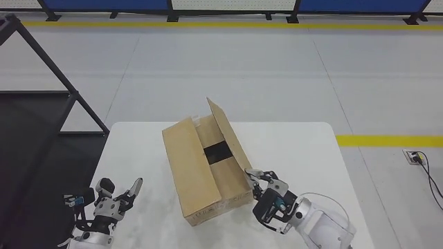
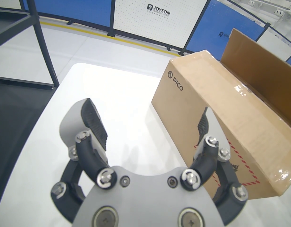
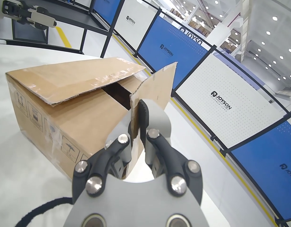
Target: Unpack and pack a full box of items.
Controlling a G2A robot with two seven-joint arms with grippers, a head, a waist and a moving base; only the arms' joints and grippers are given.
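At the middle of the white table (image 1: 304,145), a cardboard box (image 1: 214,207) sits at an angle. Its left flap (image 1: 187,162) lies nearly flat. Its right flap (image 1: 230,135) stands upright, leaving a dark slot whose contents cannot be made out. The right claw (image 3: 135,116) is clamped on the near corner of the upright flap. The left claw (image 2: 147,107) hangs wide open and empty beside the box's left wall, near the table's left edge. Broad white table surface runs from the box to the right edge.
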